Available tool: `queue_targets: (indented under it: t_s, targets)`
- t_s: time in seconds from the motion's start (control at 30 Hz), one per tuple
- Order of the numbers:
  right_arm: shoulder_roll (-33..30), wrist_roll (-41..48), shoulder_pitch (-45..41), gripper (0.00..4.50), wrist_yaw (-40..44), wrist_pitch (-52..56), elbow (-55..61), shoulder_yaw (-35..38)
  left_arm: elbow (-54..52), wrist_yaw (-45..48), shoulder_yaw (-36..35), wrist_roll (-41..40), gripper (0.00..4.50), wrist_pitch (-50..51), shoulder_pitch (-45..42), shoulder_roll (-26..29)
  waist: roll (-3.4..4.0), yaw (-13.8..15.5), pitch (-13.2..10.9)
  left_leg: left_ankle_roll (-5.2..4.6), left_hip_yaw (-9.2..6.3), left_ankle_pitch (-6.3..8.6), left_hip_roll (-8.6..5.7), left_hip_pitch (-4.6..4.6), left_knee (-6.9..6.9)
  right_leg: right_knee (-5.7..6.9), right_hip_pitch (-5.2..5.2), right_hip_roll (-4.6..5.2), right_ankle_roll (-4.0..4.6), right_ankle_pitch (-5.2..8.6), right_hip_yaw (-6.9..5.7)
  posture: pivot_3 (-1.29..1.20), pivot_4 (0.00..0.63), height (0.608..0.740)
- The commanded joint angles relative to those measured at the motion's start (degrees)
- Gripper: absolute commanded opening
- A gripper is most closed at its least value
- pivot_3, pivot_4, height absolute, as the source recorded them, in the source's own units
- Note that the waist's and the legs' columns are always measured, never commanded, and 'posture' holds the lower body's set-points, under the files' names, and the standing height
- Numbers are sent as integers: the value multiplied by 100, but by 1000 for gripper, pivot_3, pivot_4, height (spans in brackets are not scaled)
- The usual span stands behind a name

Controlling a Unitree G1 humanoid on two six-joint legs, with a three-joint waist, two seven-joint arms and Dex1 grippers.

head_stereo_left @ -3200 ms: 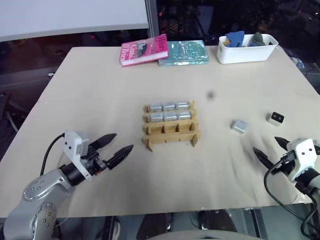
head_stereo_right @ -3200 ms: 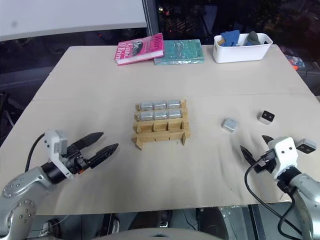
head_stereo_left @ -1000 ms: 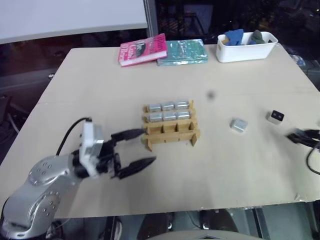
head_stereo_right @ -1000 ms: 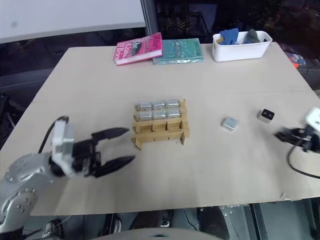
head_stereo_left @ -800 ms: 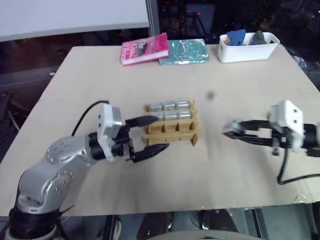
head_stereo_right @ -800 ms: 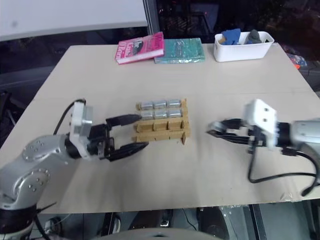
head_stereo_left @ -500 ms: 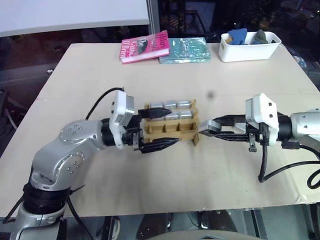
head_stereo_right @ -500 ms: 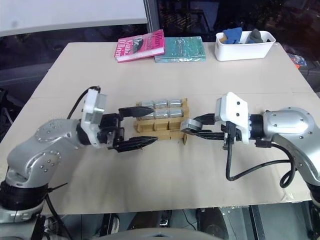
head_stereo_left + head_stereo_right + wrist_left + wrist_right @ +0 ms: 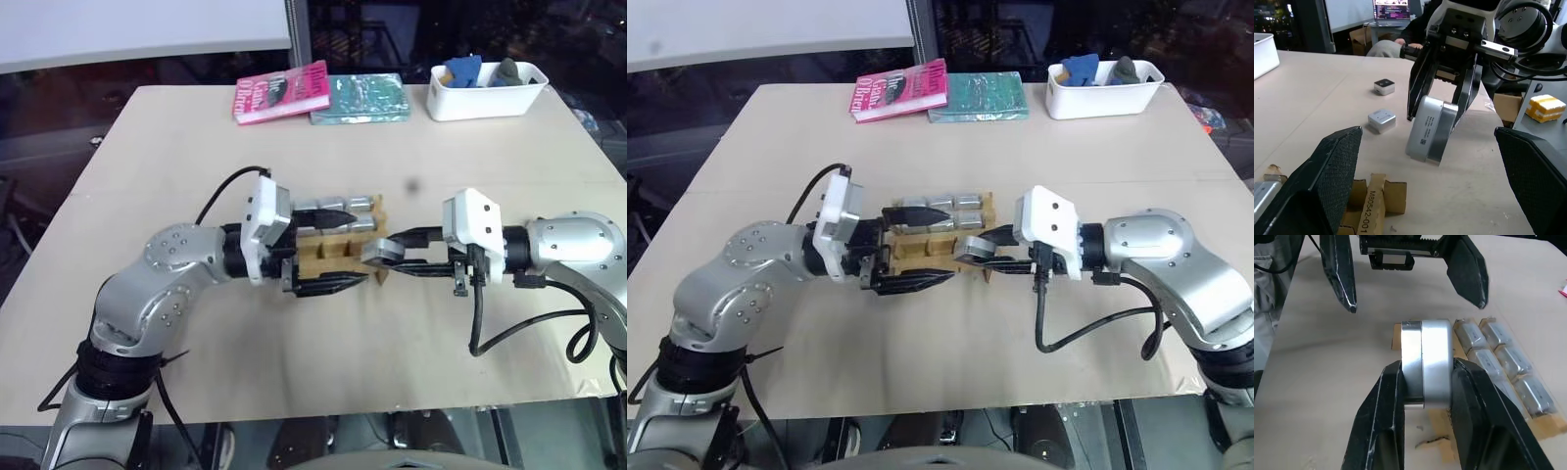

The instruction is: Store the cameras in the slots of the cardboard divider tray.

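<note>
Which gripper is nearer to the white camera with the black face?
The right gripper, shut on a silver camera, is nearer. The white camera lies behind it; the open left gripper straddles the tray.

— What carries it all?
— A pale beige table. At its far edge lie a pink book, a teal book and a white plastic bin.
— And mid-table?
— A brown cardboard divider tray (partly hidden by arms), with a small silver block and a white black-faced block well apart from it.
</note>
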State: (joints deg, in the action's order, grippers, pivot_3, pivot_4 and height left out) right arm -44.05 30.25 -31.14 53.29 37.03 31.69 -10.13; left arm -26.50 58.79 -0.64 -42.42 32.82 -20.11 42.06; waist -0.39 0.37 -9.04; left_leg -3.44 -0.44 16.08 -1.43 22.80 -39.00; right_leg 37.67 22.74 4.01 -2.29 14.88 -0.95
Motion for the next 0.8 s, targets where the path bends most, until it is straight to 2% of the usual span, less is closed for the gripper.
queue_targets:
  t_s: [0.03, 0.13, 0.3, 0.4, 0.63, 0.8]
  targets:
    - [238, -608, -284, 750, -219, -306, -549, -272, -230, 83, -846, -46, 4500, -240, 829, 247, 0, -86, -1, 0, 0, 0, 1, 0, 0, 1, 2, -1, 0, 0, 0, 0, 150, 740]
    - [537, -912, -577, 750, -79, -562, -1104, -560, -339, 228, -1706, -115, 4500, -656, 2043, 135, 5, -150, -7, 1, 5, 0, 2, 0, 4, 2, 8, 0, 0, 0, 8, 0, 150, 740]
    - [786, -1115, -772, 750, 198, -757, -1455, -746, -380, 650, -2468, -258, 4500, -919, 3136, 173, 11, -32, -15, 3, 0, 0, 2, 7, 8, 0, 14, 8, 1, 0, -2, 0, 150, 740]
    - [1072, -1237, -934, 750, 305, -831, -1674, -971, -437, 827, -3032, -357, 4500, -992, 3917, 76, 10, -75, -15, 2, -1, 2, 0, 4, 8, -5, 14, 15, 2, 0, -1, 0, 150, 740]
    - [1876, -1590, -1335, 750, 317, -1074, -2375, -1339, -504, 937, -3559, -227, 4500, -1344, 4934, -186, 12, -109, -17, 5, 0, 1, 1, 3, 33, 0, 28, 16, 5, -1, 0, 0, 150, 740]
    - [2459, -1813, -1646, 750, 237, -1259, -2922, -1428, -446, 918, -3630, -141, 4500, -1534, 5176, -273, 13, -119, -17, 11, 0, -3, -1, 3, 48, 0, 36, 16, 6, -1, 1, 0, 150, 740]
